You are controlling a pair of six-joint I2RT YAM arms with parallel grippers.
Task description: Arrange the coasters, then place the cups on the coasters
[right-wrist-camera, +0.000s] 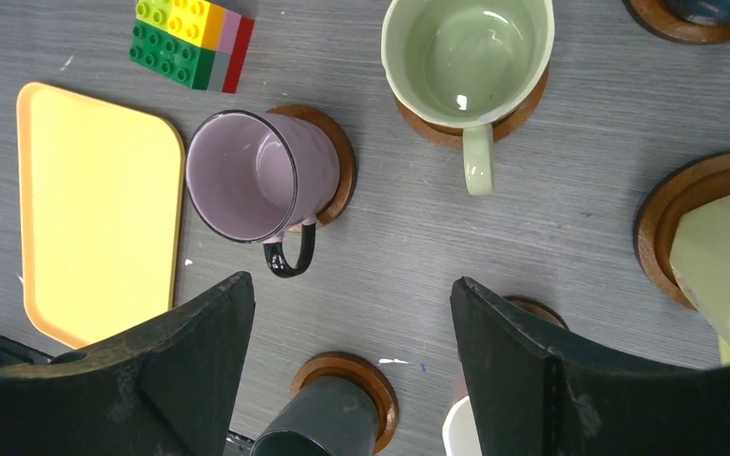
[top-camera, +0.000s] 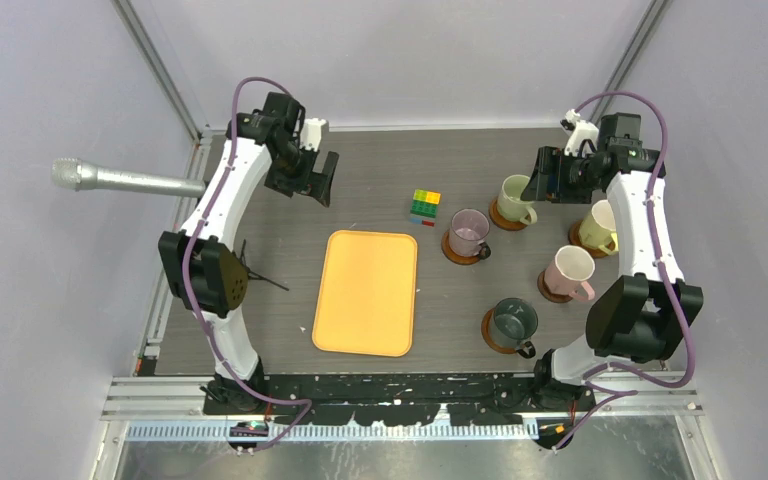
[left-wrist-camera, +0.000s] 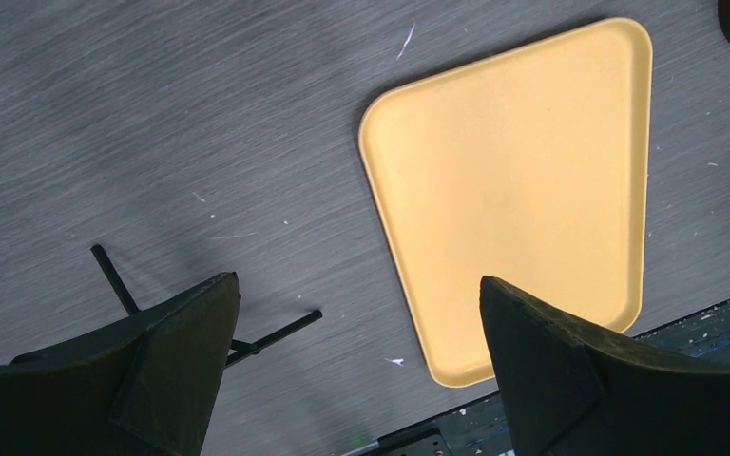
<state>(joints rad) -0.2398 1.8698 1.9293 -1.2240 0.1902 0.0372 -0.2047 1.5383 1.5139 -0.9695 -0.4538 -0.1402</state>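
Observation:
Five cups stand on brown coasters on the right half of the table: light green (top-camera: 513,195), mauve (top-camera: 468,232), pale yellow (top-camera: 597,227), pink-cream (top-camera: 569,268) and dark green (top-camera: 512,319). In the right wrist view the mauve cup (right-wrist-camera: 257,176) and the light green cup (right-wrist-camera: 466,52) sit on their coasters (right-wrist-camera: 337,157). A sixth coaster (right-wrist-camera: 665,24) at the top right carries a dark blue cup (right-wrist-camera: 713,9), mostly cut off. My right gripper (right-wrist-camera: 352,285) hangs open above them, holding nothing. My left gripper (left-wrist-camera: 358,282) is open and empty at the far left.
A yellow-orange tray (top-camera: 365,292) lies in the middle of the table. A multicoloured brick cube (top-camera: 424,206) stands behind it, left of the mauve cup. A thin black tool (left-wrist-camera: 119,280) lies left of the tray. A microphone (top-camera: 110,178) stands at the left of the table.

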